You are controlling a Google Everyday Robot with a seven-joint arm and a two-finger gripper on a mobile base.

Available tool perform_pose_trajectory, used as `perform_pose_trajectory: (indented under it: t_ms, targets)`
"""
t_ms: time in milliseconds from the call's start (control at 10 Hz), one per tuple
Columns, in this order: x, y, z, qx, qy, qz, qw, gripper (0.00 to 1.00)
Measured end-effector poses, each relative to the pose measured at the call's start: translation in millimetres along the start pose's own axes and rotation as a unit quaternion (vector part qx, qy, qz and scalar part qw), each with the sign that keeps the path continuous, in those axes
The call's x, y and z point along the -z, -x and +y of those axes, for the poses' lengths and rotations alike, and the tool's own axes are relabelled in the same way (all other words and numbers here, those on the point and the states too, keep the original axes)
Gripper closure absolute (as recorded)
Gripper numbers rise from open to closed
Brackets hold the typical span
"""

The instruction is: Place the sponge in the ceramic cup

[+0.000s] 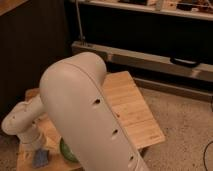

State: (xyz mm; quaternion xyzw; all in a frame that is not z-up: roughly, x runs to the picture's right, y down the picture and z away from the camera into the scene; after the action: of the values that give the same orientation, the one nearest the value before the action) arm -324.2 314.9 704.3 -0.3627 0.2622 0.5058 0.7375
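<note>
gripper [38, 148] spread wide, low over sponge [40, 158] near table [135, 105] edge; arm [85, 110] hides the cup from me; I risk a blind miss

Here we are in what looks like a lab or workshop space, not a home. There's a hard speckled floor [187, 127], bare and utilitarian, and behind it a long dark shelving unit [150, 30] with a pale metal rail [150, 57] running across and a thin upright post [78, 25]. Items on its top shelf are too blurred to name. A plain light wooden table [135, 107] stands alone as a work surface, and a dark cable [207, 152] trails along the floor at the right edge. The big white robot arm [85, 115] fills the foreground, with its gripper [36, 148] low at the table's near-left corner.
</note>
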Motion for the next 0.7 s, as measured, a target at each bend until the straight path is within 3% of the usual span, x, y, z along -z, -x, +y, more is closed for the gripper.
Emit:
perform_pose_trajectory:
  t_ms: [300, 500, 700]
  targets:
    - [-1, 17, 26, 0.01, 0.008, -0.007, 0.9999, 0.2]
    - [3, 30, 36, 0.011, 0.002, -0.007, 0.9999, 0.2]
    - [-5, 35, 34, 0.003, -0.004, 0.002, 1.0, 0.2]
